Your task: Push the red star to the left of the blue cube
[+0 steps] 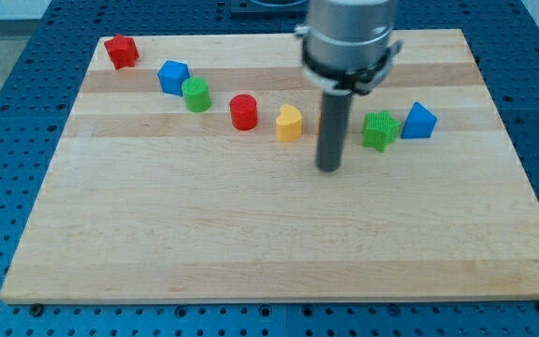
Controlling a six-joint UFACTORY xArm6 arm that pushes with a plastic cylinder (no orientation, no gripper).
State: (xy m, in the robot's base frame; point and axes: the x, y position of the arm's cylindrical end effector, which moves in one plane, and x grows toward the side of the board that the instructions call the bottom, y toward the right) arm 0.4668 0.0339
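My tip, far from red star

single view, high front angle, whole wooden board in frame

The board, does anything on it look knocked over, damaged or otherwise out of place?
Nothing stands out. The red star, blue cube, green cylinder, red cylinder, yellow heart, green star and second blue block all sit flat on the wooden board. My tip touches none of them.
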